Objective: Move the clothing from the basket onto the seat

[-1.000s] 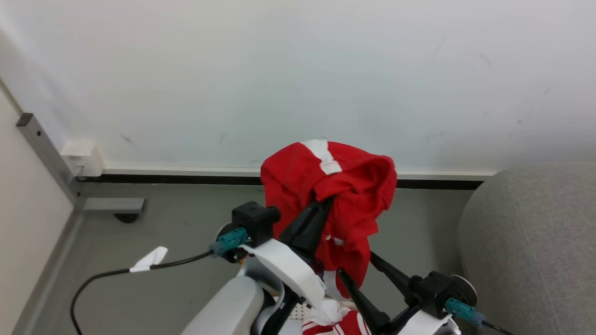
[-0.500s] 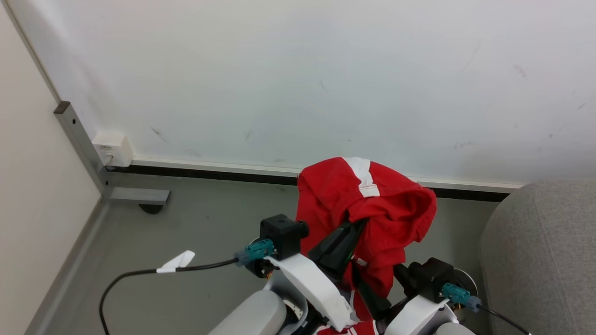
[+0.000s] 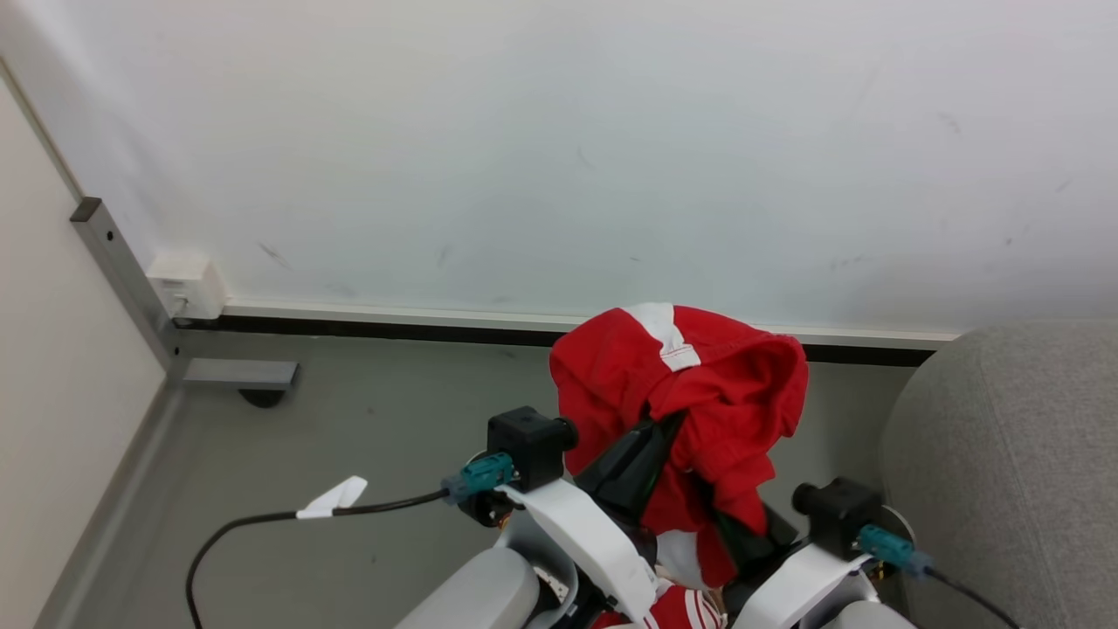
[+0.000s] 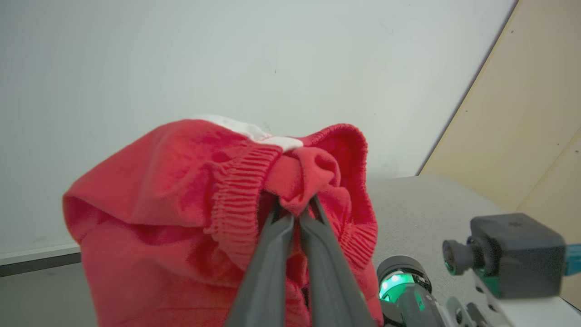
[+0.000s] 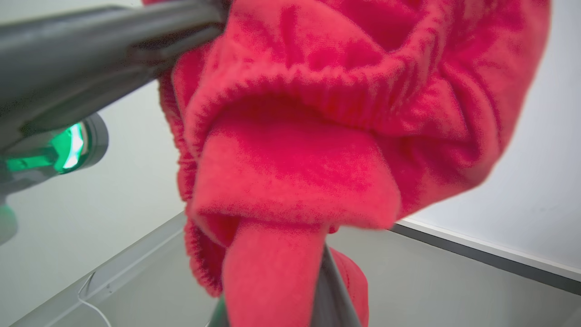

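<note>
A red garment of the clothing (image 3: 699, 384) with a white panel hangs bunched over my left gripper (image 3: 671, 421), which is raised in front of the wall. In the left wrist view that gripper (image 4: 297, 211) is shut on a fold of the ribbed red fabric (image 4: 181, 190). My right gripper (image 3: 742, 543) sits just below, its fingers under the garment's tail. In the right wrist view a red strip (image 5: 272, 272) lies over the fingers (image 5: 333, 290), which stand close together. More striped clothing (image 3: 677, 611) shows at the bottom edge. The basket is almost wholly hidden. The grey seat (image 3: 1004, 454) is at the right.
A white wall stands close ahead above a dark skirting strip (image 3: 393, 328). A black cable with a white tag (image 3: 332, 498) runs from my left gripper's camera, and on the grey floor is a metal post foot (image 3: 240, 376). A white wall box (image 3: 183, 284) sits at the left corner.
The camera has shifted. My right gripper, open and clear of the garment a second ago, has come in under its hanging tail. The left gripper still holds the garment up.
</note>
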Motion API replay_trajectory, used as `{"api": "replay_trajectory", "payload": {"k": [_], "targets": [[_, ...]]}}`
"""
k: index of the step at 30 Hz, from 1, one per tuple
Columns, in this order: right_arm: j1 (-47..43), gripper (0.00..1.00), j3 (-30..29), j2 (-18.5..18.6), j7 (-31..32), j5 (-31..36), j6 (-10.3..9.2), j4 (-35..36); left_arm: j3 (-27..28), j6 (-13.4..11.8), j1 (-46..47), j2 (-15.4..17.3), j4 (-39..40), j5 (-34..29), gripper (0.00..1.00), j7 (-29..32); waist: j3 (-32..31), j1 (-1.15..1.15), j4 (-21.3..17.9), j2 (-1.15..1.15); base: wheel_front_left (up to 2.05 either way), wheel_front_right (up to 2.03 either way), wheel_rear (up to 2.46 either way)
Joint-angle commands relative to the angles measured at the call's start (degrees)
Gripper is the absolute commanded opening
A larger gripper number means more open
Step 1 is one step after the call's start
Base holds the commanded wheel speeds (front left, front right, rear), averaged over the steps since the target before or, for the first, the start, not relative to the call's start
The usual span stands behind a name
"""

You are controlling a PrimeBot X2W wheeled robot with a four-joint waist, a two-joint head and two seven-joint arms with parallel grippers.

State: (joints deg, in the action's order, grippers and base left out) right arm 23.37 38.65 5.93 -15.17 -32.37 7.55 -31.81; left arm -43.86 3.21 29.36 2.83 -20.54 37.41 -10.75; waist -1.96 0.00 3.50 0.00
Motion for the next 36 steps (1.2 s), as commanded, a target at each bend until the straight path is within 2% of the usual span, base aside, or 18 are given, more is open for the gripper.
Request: {"api": "replay_trajectory", "payload": {"k": [1, 2, 3, 4, 5, 6, 13, 22, 28, 36], "targets": [[-0.7, 0.0, -1.3, 0.9, 0.0, -0.8, -0.12, 0.6, -0.2, 0.0, 0.0, 0.1, -0.3, 0.7, 0.0, -0.4, 0.1, 0.0, -0.4, 0.0, 0.0, 0.0, 0.0], [-1.1, 0.0, -2.1, 1.2, 0.0, -1.0, -0.12, 1.1, -0.2, -0.1, 0.0, 0.1, -0.4, 0.7, 0.0, -0.4, 0.2, 0.0, -0.6, 0.0, 0.0, 0.0, 0.0], [-1.5, 0.0, -2.8, 1.5, 0.0, -1.0, -0.12, 1.4, -0.3, -0.1, 0.0, 0.1, -0.4, 0.7, 0.07, -0.4, 0.3, 0.0, -0.9, 0.0, 0.0, 0.0, 0.0], [-1.6, 0.0, -3.2, 2.0, 0.0, -0.9, -0.12, 1.7, -0.5, 0.1, -0.1, 0.1, -0.4, 0.8, 0.26, -0.6, 0.4, 0.0, -1.3, 0.0, 0.0, 0.0, 0.0], [-1.6, 0.0, -3.6, 2.5, 0.1, -0.5, -0.12, 1.9, -0.8, 0.4, -0.1, 0.1, -0.3, 0.9, 0.48, -0.8, 0.5, 0.0, -1.6, 0.0, 0.0, 0.0, 0.0], [-1.5, 0.0, -4.1, 3.1, 0.0, 0.0, -0.12, 2.2, -1.1, 0.7, -0.3, 0.1, -0.3, 1.1, 1.0, -0.7, 0.5, 0.0, -2.1, 0.0, 0.0, 0.0, 0.0], [-2.6, 0.0, -10.7, 5.2, 0.0, 1.1, -0.12, 5.5, -3.1, 1.6, -0.8, 0.2, 0.5, 1.5, 1.0, -1.1, 0.9, 0.0, -7.2, 0.0, 0.0, 0.0, 0.0], [-3.9, 0.0, -18.1, 7.0, 0.0, 3.2, -0.12, 9.3, -4.4, 1.0, -0.8, 0.9, 0.4, -0.4, 1.0, -2.2, 2.7, 0.0, -17.5, 0.0, 0.0, 0.0, 0.0], [-5.4, 0.0, -20.8, 7.4, 0.0, 3.4, -0.12, 11.7, -4.6, -0.5, 0.5, 2.2, -0.5, -4.0, 1.0, -3.5, 4.8, 0.0, -24.8, 0.0, 0.0, 0.0, 0.0], [-7.0, 0.0, -22.5, 7.4, 0.0, 4.5, -0.12, 14.7, -4.6, -0.6, 0.1, 3.4, -1.9, -7.0, 1.0, -4.3, 6.2, 0.0, -32.2, 0.0, 0.0, 0.0, 0.0]]}}
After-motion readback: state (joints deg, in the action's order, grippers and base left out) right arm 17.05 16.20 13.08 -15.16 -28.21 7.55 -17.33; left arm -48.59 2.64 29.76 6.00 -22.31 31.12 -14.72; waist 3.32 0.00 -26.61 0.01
